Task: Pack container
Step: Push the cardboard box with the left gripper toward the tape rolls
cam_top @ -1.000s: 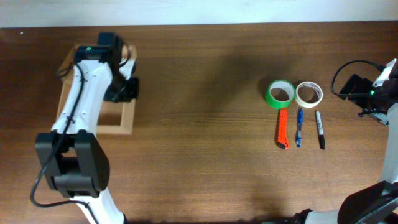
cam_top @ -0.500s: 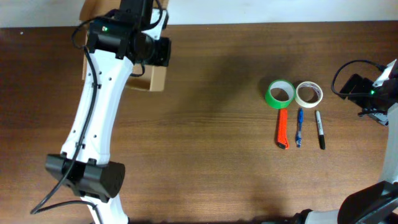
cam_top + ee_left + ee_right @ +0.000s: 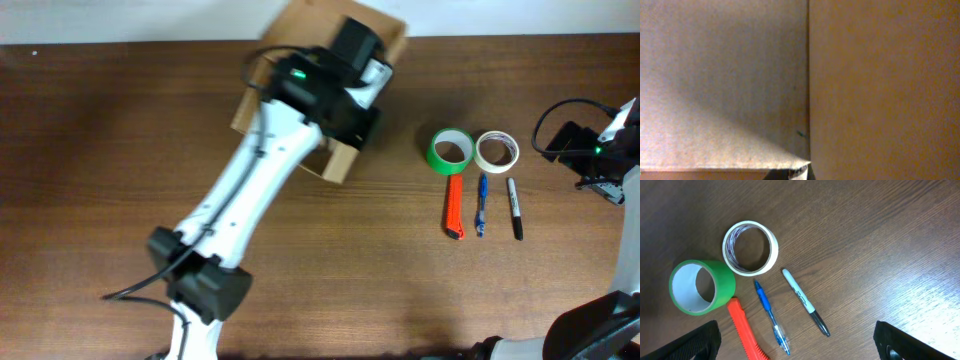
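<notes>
Held up in the left tool [image 3: 352, 100], the container [image 3: 300, 35].

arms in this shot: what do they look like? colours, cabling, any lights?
Both have white links and black joint housings. Left arm has a black cable along its link and a green LED near the wrist. Right arm shows a looped black cable and a green LED. Right pincer's fingers are black.

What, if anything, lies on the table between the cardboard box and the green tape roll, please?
Nothing visible does. In the overhead view, only bare table lies between the container and the green tape roll.
</notes>
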Controlling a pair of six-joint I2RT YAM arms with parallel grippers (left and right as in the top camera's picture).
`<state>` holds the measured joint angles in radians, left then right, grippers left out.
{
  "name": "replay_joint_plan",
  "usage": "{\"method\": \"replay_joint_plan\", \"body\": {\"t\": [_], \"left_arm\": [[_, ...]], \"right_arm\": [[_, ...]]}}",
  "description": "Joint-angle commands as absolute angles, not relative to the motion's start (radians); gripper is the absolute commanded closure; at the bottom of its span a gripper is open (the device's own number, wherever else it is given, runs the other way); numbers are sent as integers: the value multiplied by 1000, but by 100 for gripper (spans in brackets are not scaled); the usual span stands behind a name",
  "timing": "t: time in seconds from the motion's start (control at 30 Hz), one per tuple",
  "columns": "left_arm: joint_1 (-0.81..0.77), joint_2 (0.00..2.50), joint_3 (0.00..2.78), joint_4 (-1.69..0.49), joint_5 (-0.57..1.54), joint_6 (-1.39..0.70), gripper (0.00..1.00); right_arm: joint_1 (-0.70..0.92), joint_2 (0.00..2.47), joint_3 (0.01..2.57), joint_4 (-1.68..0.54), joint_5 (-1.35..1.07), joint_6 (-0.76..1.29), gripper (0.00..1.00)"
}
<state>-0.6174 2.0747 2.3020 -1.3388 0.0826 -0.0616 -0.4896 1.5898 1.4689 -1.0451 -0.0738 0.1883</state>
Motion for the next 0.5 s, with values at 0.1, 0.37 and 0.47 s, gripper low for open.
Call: {"method": "replay_joint_plan", "body": {"t": [0.1, 0.37, 0.47], "left_arm": [[-741, 2186, 2318, -1369, -3, -115, 98], [-820, 2297, 2318, -1332, -30, -216, 99], [-848, 2328, 2318, -1326, -31, -218, 98]], "right_arm": [[-491, 1592, 1493, -1052, -87, 200, 1], [-491, 1592, 1493, -1052, -99, 200, 1], [-491, 1592, 1493, -1052, -99, 200, 1]]}}
